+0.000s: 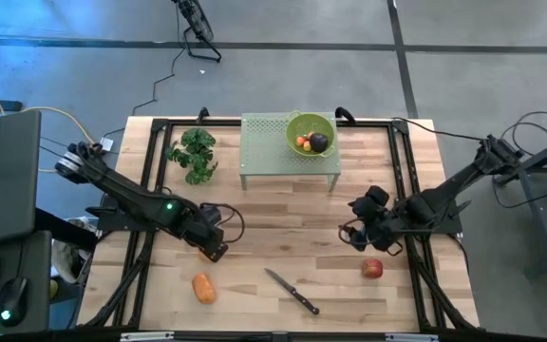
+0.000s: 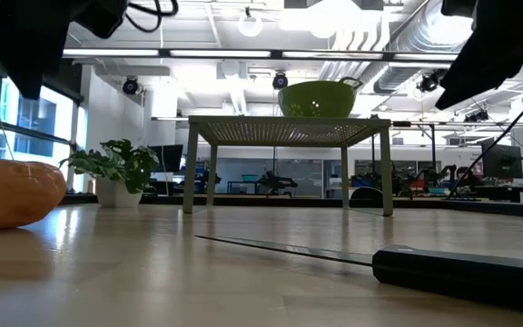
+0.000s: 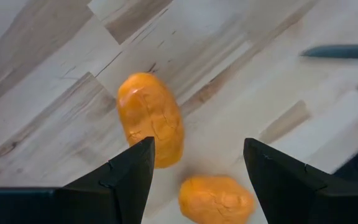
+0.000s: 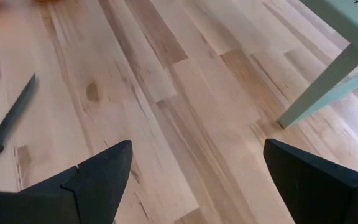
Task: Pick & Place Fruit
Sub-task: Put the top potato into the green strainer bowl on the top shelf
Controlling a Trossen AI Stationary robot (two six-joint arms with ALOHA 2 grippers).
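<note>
One orange oblong fruit (image 1: pixel 203 287) lies on the wood near the table's near edge and shows large in the low view (image 2: pixel 12 193). In the left wrist view it (image 3: pixel 151 118) lies low between the fingers, and a second orange piece (image 3: pixel 216 199) sits just beyond them, untouched. My left gripper (image 3: pixel 197 168) is open and hovers over that piece (image 1: pixel 214 249). The red apple (image 1: pixel 372 269) rests on the table to the near right. My right gripper (image 1: pixel 364 236) is open just beyond it (image 4: pixel 197 168), holding nothing. The dark purple fruit (image 1: pixel 319 142) and small red-orange ones (image 1: pixel 302 143) lie in the green bowl.
The green bowl (image 1: pixel 297 123) stands on a green perforated stand (image 1: pixel 264 142) at the far middle; its leg (image 4: pixel 319 87) is ahead of my right gripper. A black-handled knife (image 1: pixel 292 291) lies near the front edge. A green leafy bunch (image 1: pixel 195 154) sits at the far left.
</note>
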